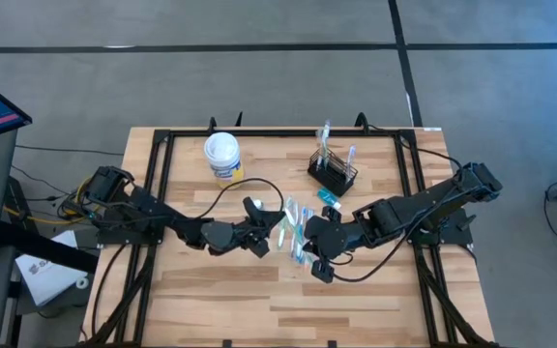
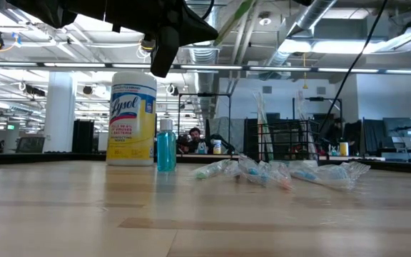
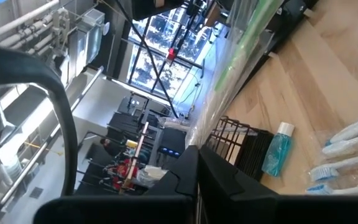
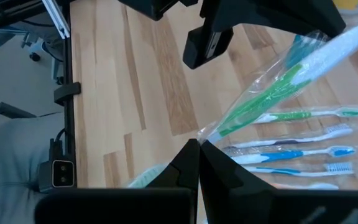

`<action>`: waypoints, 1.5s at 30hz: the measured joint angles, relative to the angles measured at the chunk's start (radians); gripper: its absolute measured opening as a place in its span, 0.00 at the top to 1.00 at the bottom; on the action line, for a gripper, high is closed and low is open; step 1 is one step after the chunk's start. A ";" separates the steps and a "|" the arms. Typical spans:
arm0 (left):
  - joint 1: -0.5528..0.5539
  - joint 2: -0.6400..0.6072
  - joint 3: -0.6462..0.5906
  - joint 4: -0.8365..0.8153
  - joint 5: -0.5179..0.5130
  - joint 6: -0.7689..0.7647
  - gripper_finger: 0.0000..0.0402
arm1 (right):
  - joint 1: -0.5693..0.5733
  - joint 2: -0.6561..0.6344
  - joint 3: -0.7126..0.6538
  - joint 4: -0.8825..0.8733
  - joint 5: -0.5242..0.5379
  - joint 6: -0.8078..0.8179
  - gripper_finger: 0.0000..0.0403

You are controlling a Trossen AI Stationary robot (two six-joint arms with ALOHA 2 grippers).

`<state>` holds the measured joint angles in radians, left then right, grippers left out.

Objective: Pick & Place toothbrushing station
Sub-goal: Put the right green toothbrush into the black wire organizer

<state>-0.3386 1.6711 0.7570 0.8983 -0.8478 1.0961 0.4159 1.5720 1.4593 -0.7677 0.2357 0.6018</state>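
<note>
A: Where did the toothbrushing station (image 1: pixel 333 172) stand?

B: On the wooden desk (image 1: pixel 211 290), toward the far right, well apart from both arms. A black wire-mesh caddy, with a few toothbrushes upright in it. A small bottle of blue liquid (image 1: pixel 329 196) lay just beside it on the near side. The Lysol wipes canister (image 1: pixel 222 157), yellow with a white lid, stood farther left.

A: And the left gripper (image 1: pixel 265 224)?

B: Mid-desk, jaws closed on one end of a green toothbrush in a clear wrapper (image 4: pixel 272 87). The left wrist view showed the wrapper (image 3: pixel 241 68) running up from between its fingers.

A: The right gripper (image 1: pixel 309 232)?

B: Just across from the left, jaws closed, pinching the opposite end of that same wrapper; the right wrist view showed the plastic meeting the fingertips (image 4: pixel 194 155). The packet hung between the two, lifted off the desk.

A: Anything below?

B: A row of wrapped toothbrushes (image 1: pixel 296 232), blue and green, lay flat on the desk between the grippers.
</note>
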 joint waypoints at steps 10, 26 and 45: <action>-0.002 0.000 0.000 -0.010 -0.037 -0.023 1.00 | 0.001 -0.002 0.000 0.006 0.007 -0.080 1.00; -0.003 0.000 0.000 -0.075 -0.070 -0.140 1.00 | 0.032 -0.095 -0.001 -0.041 0.046 -0.099 0.82; 0.061 -0.336 -0.001 -0.357 0.298 -0.800 1.00 | 0.189 -0.177 -0.029 -0.116 0.490 -0.204 0.82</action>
<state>-0.2778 1.3355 0.7563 0.5418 -0.5498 0.2958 0.6047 1.3955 1.4307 -0.8832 0.7254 0.3978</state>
